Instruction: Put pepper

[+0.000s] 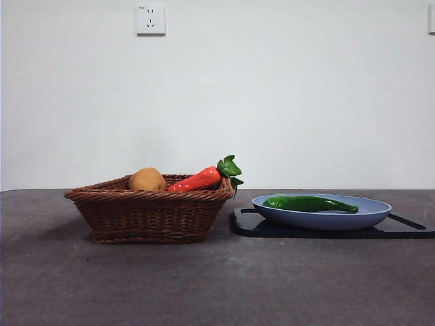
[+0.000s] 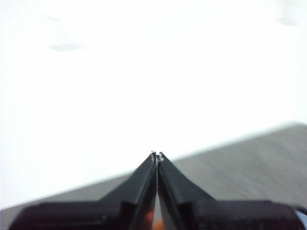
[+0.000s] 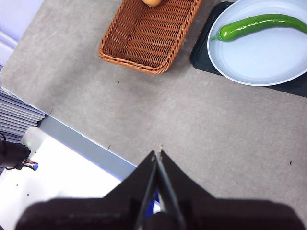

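Observation:
A long glossy green pepper (image 1: 309, 203) lies in a pale blue plate (image 1: 370, 216) on the right of the table; the right wrist view shows the same pepper (image 3: 256, 25) on that plate (image 3: 268, 62) from high above. My right gripper (image 3: 158, 152) is shut and empty, well above the table and away from the plate. My left gripper (image 2: 157, 155) is shut too, facing the white wall and a strip of table. Neither arm appears in the front view.
A brown wicker basket (image 1: 146, 214) left of the plate holds a potato (image 1: 147, 180) and a red-orange carrot (image 1: 200, 178) with green leaves. A black board (image 1: 258, 225) lies under the plate. The table edge (image 3: 81, 143) shows in the right wrist view.

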You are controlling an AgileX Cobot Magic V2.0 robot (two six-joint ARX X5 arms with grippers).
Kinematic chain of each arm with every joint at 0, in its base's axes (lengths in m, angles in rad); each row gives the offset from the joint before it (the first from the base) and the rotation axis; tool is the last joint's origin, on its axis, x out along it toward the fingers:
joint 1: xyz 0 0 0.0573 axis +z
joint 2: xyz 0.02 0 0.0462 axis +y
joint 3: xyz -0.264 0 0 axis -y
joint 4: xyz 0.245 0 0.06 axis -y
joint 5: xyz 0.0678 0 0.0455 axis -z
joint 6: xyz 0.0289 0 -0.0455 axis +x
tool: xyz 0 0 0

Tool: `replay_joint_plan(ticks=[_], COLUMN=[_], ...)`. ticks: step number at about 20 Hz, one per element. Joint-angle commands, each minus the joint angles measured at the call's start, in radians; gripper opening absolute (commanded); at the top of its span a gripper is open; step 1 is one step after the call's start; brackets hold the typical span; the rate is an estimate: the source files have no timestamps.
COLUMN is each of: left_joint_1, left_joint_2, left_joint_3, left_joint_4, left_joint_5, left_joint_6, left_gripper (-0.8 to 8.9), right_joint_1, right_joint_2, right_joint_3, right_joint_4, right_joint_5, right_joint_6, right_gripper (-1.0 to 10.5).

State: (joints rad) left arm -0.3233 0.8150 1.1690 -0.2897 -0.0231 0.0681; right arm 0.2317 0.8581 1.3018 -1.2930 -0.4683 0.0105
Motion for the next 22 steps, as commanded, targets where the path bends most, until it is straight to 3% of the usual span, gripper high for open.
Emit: replay_joint_plan(ticks=[1, 5, 8, 15, 22], left_joint_1=[0.098, 0.262, 0.324, 0.358, 0.358], left_joint_2=[-0.120, -0.353, -0.511, -0.727, -0.775], left_joint_3=[-0.157, -0.458, -0.662, -0.988, -1.131], left_joint_4=[0.127, 0.257, 0.283, 0.282, 0.282], left_joint_5=[-0.003, -0.002, -0.003, 0.000, 0.000], left_joint_6=[0.012, 0.010, -0.018, -0.123, -0.154], left_gripper=[0.08, 0.08, 0.08, 0.08, 0.08], right_joint_1=[0.005, 0.005, 0.005, 0.005, 0.005], right_joint_2=[0.006, 0.005, 0.006, 0.006, 0.006], right_joint_3=[0.019, 0.019, 0.019, 0.019, 0.019], right_joint_4=[0.005, 0.005, 0.005, 0.005, 0.005], right_joint_5=[0.003, 0.003, 0.003, 0.003, 0.003], right_joint_6=[-0.002, -0.002, -0.002, -0.002, -0.002], right_gripper=[0.1, 0.1, 0.1, 0.1, 0.1])
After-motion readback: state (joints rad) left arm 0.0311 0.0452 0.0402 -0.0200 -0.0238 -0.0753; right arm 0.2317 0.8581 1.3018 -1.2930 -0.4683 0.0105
